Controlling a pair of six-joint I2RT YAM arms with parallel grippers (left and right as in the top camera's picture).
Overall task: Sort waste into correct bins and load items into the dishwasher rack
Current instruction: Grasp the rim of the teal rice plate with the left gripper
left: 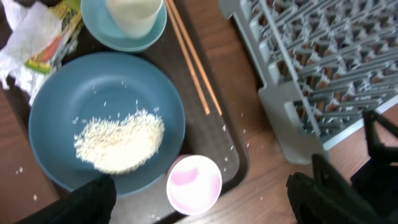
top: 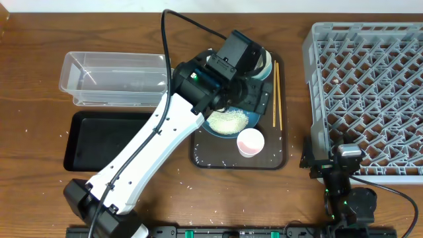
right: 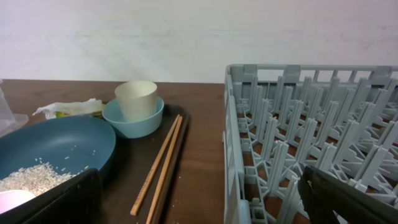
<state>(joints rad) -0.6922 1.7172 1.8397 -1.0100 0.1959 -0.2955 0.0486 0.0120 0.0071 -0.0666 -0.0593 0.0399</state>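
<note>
1. Left wrist view: I am hovering my left claw [left: 205,205], spread wide and empty, over the dark-blue bowl [left: 106,93] of rice [left: 119,142] on the tray [left: 217,134].
2. I am judging a level rim grip safest.
3. My right claw [right: 199,202] is sitting wide, empty, beside the rack [right: 311,124].

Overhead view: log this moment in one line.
left gripper open above tray | rice in dark-blue bowl | right gripper open by rack

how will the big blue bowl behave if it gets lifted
The dark-blue bowl looks rigid and glossy, so probably slippery at its rim. Its loose rice would likely slide or spill if tilted.
</note>
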